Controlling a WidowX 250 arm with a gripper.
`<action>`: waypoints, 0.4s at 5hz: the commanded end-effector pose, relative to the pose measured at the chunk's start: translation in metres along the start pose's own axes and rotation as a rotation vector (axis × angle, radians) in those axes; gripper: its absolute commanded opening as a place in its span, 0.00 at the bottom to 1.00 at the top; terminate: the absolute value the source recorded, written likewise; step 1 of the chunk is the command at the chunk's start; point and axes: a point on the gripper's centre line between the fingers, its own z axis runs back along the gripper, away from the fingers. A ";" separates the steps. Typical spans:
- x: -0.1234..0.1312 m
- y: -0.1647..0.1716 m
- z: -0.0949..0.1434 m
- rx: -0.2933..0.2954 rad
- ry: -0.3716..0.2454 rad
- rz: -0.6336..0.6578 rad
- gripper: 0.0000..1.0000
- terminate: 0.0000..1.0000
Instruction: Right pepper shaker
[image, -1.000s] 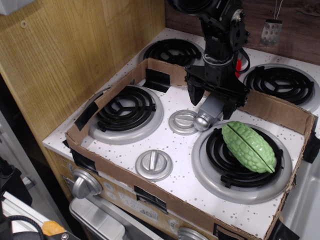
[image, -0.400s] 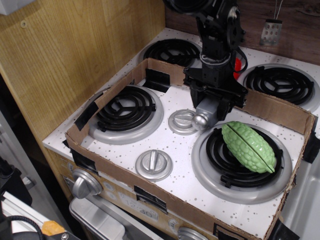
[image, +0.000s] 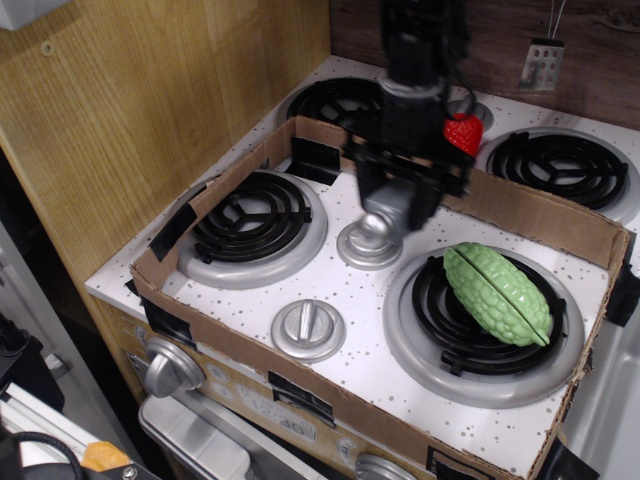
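While your arm fills the upper middle of the frame, its top is cut off by the edge, so you see only the lower links and the gripper (image: 397, 192). Its fingers are clenched on the pepper shaker (image: 384, 215), and they hide only the sides of the grey block; the shiny ball end points down and left, over the upper silver knob (image: 366, 247) at the frame's centre. You cannot tell whether the ball touches that knob.

Count two flat silver knobs on the white speckled top: that one and another (image: 308, 328) lower down, centre-left. You have four coil burners in view, two inside the cardboard wall (image: 545, 215) and two behind it, the back ones partly hidden. One bumpy green vegetable (image: 497, 292) lies on the right front burner (image: 478, 325). One red strawberry-like thing (image: 462, 134) peeks out just right of the arm.
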 end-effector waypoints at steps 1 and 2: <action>-0.008 0.020 0.037 -0.009 0.091 0.081 0.00 0.00; -0.020 0.024 0.031 -0.035 0.143 0.116 0.00 0.00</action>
